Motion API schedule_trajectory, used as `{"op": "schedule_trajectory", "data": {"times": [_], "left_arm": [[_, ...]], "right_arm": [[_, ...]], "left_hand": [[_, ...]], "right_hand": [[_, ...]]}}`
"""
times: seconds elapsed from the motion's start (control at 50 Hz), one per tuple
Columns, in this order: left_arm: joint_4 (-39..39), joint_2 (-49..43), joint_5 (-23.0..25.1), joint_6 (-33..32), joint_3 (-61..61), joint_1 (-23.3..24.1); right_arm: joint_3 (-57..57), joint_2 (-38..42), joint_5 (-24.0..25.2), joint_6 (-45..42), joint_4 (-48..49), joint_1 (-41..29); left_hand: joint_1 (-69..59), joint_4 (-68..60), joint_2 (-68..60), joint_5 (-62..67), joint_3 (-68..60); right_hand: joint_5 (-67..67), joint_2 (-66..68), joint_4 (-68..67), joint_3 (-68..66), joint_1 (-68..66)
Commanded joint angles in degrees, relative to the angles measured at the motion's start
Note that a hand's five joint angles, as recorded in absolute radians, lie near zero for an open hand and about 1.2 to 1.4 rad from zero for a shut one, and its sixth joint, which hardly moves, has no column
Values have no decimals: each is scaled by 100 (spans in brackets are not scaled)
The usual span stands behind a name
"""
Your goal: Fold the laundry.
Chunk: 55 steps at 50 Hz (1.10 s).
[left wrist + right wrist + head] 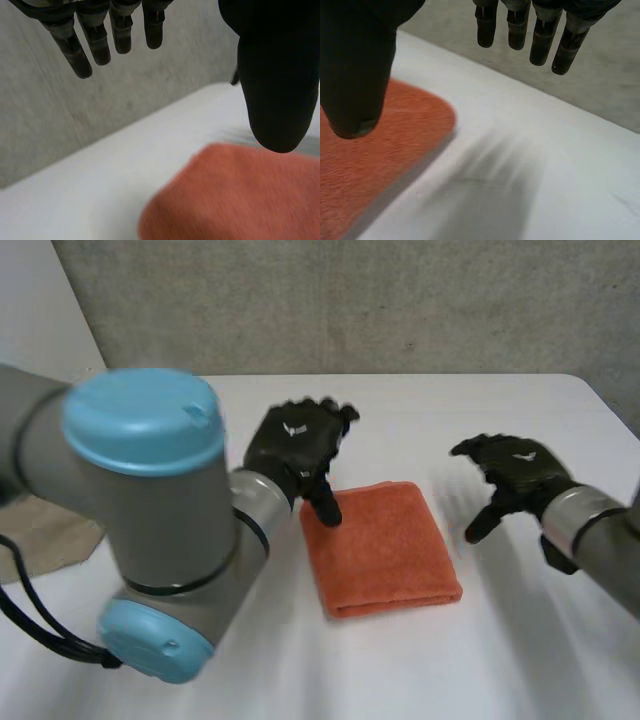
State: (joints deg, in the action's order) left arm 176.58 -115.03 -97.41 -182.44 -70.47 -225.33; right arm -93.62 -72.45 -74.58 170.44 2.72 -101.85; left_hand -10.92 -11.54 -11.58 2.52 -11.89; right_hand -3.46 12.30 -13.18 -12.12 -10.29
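An orange cloth (380, 546) lies folded into a neat rectangle on the white table (500, 420). My left hand (298, 448) hovers over the cloth's far left corner, fingers straight and empty, thumb pointing down toward the cloth. In the left wrist view the thumb (277, 75) hangs above the orange cloth (235, 195) without gripping it. My right hand (512, 475) is open in the air to the right of the cloth, apart from it. In the right wrist view its thumb (355, 65) is above the cloth's corner (385, 145) and its fingers (540, 35) hang straight.
A beige cloth (45, 535) lies at the table's left edge, behind my left arm (150, 510). A grey wall (350, 300) runs behind the table's far edge. Bare white table surrounds the folded cloth.
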Motion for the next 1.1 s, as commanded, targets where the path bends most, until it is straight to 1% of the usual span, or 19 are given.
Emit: {"op": "schedule_trajectory", "data": {"times": [0.02,0.04,0.12,0.2,0.34,0.42,0.58,0.68,0.84,0.9,0.96,1.04,1.06,1.1], "left_arm": [[43,648,758,-2,-204,-195],[43,753,915,-10,-257,-213],[43,964,1154,-10,-423,-292],[43,1079,1224,-10,-547,-318],[43,1097,1225,-2,-644,-318],[43,1097,1225,7,-696,-318],[52,1088,1216,7,-767,-318],[52,1079,1216,16,-793,-318],[61,1079,1216,16,-828,-318],[61,1070,1216,16,-828,-327],[61,1061,1216,16,-828,-327],[61,1053,1216,16,-828,-327],[61,1044,1216,16,-828,-327],[61,1035,1216,16,-828,-336]], "right_arm": [[-517,-244,-101,227,-87,586],[-674,-244,-57,200,-104,657],[-1000,-252,-39,183,-122,657],[-1272,-235,57,183,-105,649],[-1458,46,242,288,-34,596],[-1458,239,339,498,193,324],[-1370,468,348,850,607,34],[-1221,609,330,877,643,-169],[-992,811,286,991,739,-301],[-904,890,295,1017,757,-318],[-816,951,295,1017,774,-327],[-728,1013,295,1053,871,-345],[-702,1013,295,1053,915,-345],[-658,1031,295,1044,950,-345]], "left_hand": [[92,154,158,-252,189],[92,154,158,-252,189],[92,154,158,-252,189],[92,154,158,-252,189],[92,154,158,-252,189],[92,154,158,-252,189],[92,154,158,-252,189],[92,154,158,-252,189],[92,154,158,-252,189],[92,154,158,-252,189],[92,154,158,-252,189],[92,154,158,-252,189],[92,154,158,-252,189],[92,154,158,-252,189]], "right_hand": [[346,-230,318,212,29],[346,-230,318,212,29],[346,-230,318,212,29],[346,-230,318,212,29],[346,-230,318,212,29],[346,-230,318,212,29],[51,64,24,-82,-265],[51,64,24,-83,-265],[-200,316,-228,-334,-517],[-738,854,-765,-872,-1054],[-1729,1844,-1756,-1863,-2045],[-3645,3760,-3672,-3778,-3961],[-4449,4564,-4476,-4583,-4765],[-5360,5476,-5388,-5494,-5677]]}}
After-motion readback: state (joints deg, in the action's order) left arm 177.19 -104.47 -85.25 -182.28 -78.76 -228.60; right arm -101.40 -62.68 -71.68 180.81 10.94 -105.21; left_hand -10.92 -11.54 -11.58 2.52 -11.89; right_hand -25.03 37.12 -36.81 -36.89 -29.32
